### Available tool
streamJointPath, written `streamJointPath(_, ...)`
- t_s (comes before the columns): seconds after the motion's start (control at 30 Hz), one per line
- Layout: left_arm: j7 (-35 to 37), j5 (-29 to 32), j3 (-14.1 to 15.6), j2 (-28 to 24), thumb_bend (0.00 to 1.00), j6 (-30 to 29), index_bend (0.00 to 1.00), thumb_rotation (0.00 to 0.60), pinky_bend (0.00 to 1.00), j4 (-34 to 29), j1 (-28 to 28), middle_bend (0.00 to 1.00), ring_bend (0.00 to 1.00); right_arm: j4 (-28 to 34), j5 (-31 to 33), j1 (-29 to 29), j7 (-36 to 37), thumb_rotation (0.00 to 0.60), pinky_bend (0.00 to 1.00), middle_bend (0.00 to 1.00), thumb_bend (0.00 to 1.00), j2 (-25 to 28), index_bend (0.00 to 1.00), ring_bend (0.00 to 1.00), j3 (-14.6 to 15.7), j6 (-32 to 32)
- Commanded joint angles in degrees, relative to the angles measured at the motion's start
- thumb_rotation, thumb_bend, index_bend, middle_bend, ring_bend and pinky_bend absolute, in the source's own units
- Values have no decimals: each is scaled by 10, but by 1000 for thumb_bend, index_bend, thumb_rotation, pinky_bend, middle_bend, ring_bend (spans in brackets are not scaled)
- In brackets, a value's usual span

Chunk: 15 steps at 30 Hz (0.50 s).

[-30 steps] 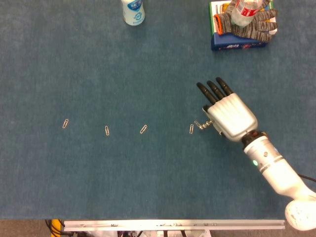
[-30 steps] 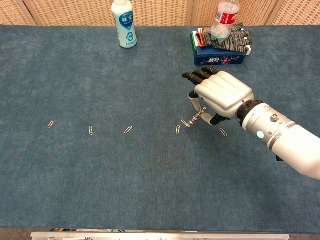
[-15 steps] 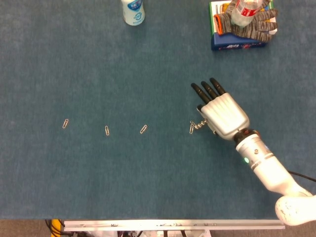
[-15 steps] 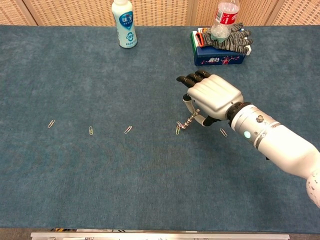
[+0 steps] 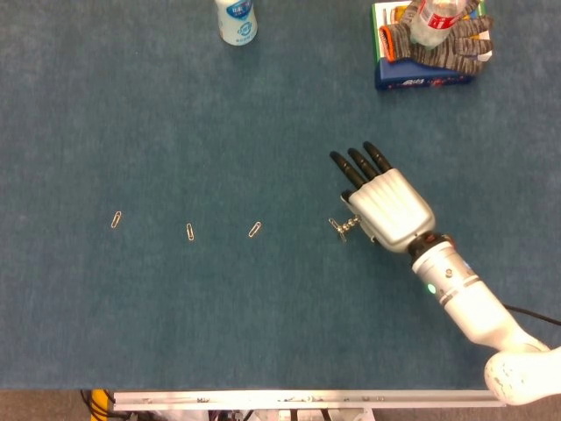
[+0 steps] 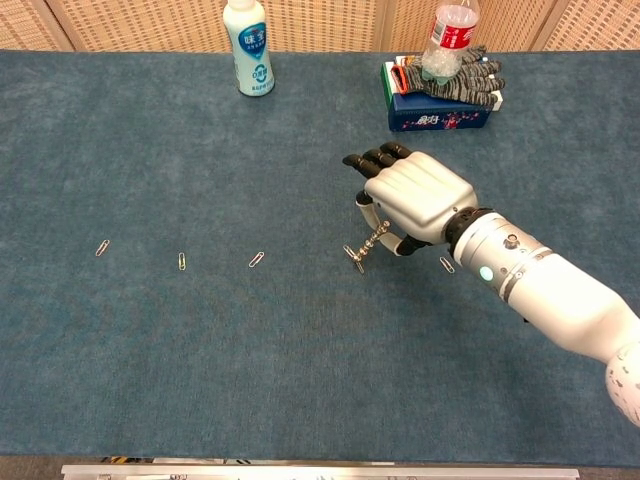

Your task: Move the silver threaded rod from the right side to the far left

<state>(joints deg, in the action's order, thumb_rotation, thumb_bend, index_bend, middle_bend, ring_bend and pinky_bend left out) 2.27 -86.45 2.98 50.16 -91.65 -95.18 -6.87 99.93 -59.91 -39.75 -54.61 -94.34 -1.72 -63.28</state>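
The silver threaded rod (image 5: 342,225) (image 6: 366,246) is short and thin, and it sticks out to the left from under my right hand (image 5: 387,207) (image 6: 415,199). That hand pinches the rod's right end between thumb and a finger, with its dark fingertips (image 6: 372,158) stretched toward the far side. Two paper clips cling to the rod's free end near the table's middle. My left hand shows in neither view.
A row of paper clips (image 5: 190,231) (image 5: 116,219) (image 5: 255,230) runs to the left on the blue cloth, and one more clip (image 6: 446,264) lies under my right wrist. A white bottle (image 5: 237,19) stands at the back. A blue box (image 6: 440,112) with gloves and a plastic bottle sits back right.
My right hand has moved left and slightly toward me, carrying the rod with it. The rod's tip now holds the paper clip it was beside earlier.
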Motion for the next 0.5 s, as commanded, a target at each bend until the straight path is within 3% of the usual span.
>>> streamJointPath(0.03,0,0,0,0,449,0,496,600,328,0,0,429,279,5,-4,-1,0,600,0,44,369,0,614,0,1,-2)
streamJointPath(0.5,-2,-1,0,2,449,2,496,600,329,2,-2,429,279,-1,-1,-22,4,600,1,48,369,-23,614,0,-28,-7)
